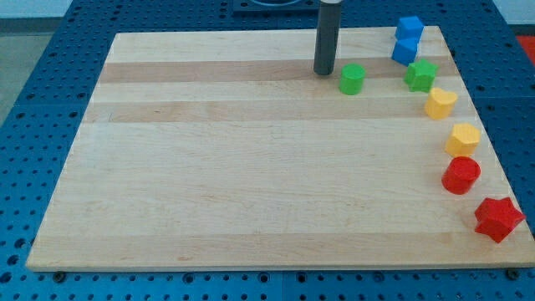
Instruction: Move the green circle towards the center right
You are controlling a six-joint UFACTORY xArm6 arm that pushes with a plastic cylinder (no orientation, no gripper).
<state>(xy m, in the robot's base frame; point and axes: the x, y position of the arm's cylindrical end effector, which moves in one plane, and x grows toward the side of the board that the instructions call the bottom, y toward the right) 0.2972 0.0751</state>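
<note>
- End effector—bare rod, nothing grasped—my tip [324, 73] upper centre of frame, just left of green circle [352, 79], apart.
- Resting on wooden bench [251, 167], green star [420, 75] further right.

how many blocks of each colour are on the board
blue: 2, top blue block, lower blue block
green: 2, green circle, green star
yellow: 2, yellow heart, yellow hexagon
red: 2, red circle, red star
total: 8
my tip is just left of the green circle
</note>
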